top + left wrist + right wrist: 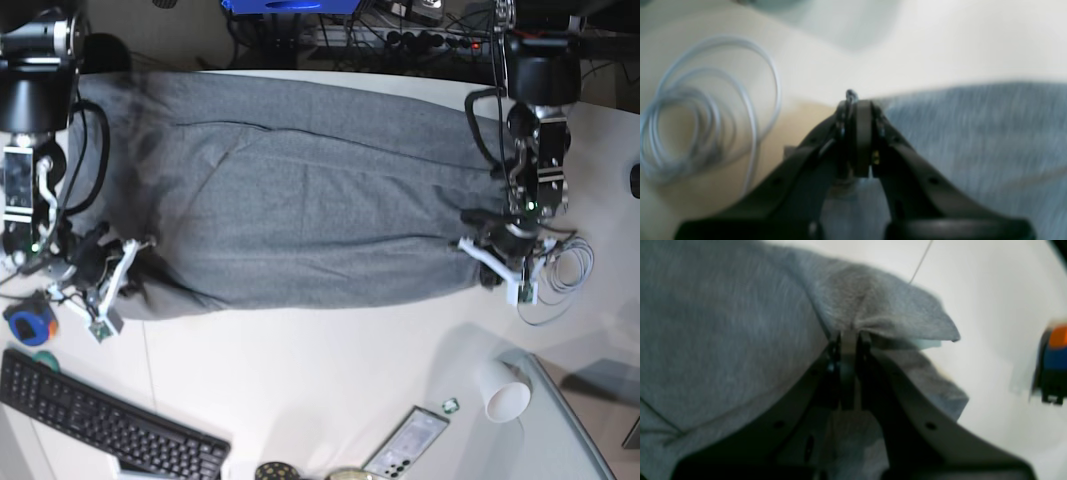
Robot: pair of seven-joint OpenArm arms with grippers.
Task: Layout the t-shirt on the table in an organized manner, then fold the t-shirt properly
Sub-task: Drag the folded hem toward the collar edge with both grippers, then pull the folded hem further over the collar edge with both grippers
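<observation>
Base view: t-shirt (300, 215) spread flat across surface (330, 370), layout nearly done, folding left. Left end effector (487, 262), right end effector (128, 262) clamped on corners at 4 and 8 o'clock.

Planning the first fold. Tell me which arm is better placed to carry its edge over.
Neither clearly. The left tool and right tool are each shut on opposite near edges of the t-shirt. Left is marginally worse: a coiled cable lies beside it.
</observation>
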